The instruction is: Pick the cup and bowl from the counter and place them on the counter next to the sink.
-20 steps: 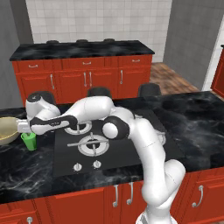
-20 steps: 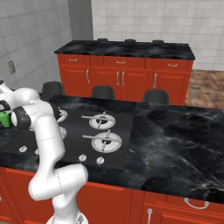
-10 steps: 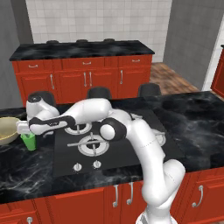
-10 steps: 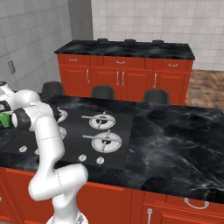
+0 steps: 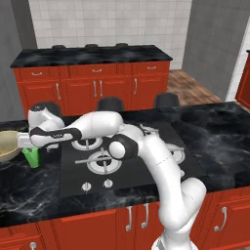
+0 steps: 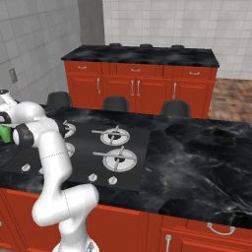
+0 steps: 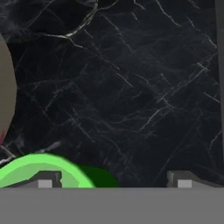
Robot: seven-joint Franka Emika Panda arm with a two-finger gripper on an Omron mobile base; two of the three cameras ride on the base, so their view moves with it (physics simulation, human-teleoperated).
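cup (image 7: 41, 171) under one gripper (image 7: 114, 178) tip

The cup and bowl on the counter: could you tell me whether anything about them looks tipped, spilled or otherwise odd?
Nothing stands out. The cup stands upright on the counter, beside the bowl, which sits level. No spill shows. The open gripper hovers just above the cup, one fingertip over its rim.

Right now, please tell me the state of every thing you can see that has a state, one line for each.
cup: upright on the counter, not held, beside the bowl.
bowl: upright on the counter, not held.
gripper: open, directly above the cup, one fingertip over its rim.
counter: carries the cup and the bowl at its left end.
stove knobs: position too small to tell.
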